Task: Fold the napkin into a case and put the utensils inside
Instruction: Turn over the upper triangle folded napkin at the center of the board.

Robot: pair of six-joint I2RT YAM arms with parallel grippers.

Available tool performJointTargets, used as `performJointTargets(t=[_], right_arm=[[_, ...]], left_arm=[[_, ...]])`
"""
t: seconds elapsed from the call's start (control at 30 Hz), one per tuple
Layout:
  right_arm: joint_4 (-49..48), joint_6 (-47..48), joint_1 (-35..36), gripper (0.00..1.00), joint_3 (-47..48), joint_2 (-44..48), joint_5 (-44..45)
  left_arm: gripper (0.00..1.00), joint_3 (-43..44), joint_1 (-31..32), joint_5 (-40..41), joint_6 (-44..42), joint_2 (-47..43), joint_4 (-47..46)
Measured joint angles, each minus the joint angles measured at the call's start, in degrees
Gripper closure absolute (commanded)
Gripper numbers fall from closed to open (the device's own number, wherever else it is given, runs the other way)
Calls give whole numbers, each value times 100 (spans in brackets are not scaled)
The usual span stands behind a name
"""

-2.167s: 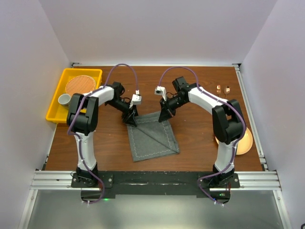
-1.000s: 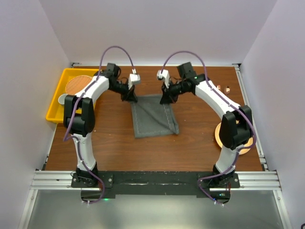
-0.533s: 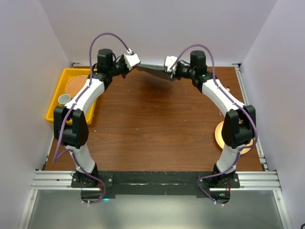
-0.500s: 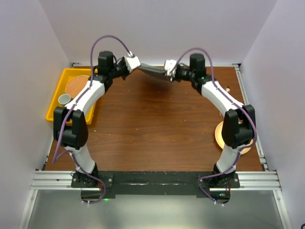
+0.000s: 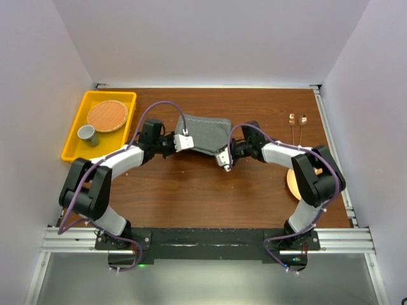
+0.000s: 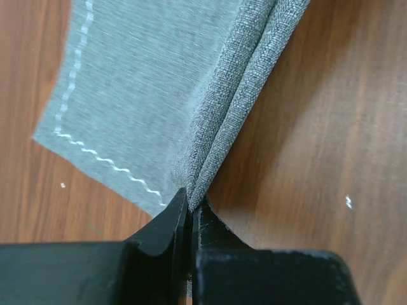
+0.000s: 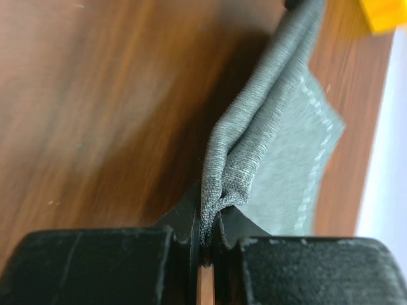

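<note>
Napkin [image 5: 206, 131], doubled over, sits upper centre on the surface [image 5: 191, 190]; left pincer [image 6: 189, 204] and right pincer [image 7: 208, 223] each clamp its folded edge.

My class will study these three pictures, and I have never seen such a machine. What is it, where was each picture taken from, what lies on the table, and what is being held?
These are two robot arms bolted to the near edge of a wooden table. The wide picture looks down from above and behind them. The two close-ups come from a camera on each wrist. The left gripper and the right gripper are each shut on an edge of a folded dark grey napkin stretched between them. To the right lie two copper utensils and an orange plate, partly hidden by the right arm. On the left, a yellow tray holds a round woven mat and a small cup.
</note>
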State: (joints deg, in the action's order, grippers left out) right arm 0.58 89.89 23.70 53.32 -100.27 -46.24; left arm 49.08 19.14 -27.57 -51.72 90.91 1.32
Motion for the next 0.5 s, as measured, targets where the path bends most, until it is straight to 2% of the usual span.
performJointTargets(t=[0.2,0.5], right_arm=[[592,986,238,100,-286,605,87],[1364,1471,809,100,-671,708,520]], left_arm=[[100,-109,33,-168,9,-358,330],[100,-691,240,-404,7,-549,953]])
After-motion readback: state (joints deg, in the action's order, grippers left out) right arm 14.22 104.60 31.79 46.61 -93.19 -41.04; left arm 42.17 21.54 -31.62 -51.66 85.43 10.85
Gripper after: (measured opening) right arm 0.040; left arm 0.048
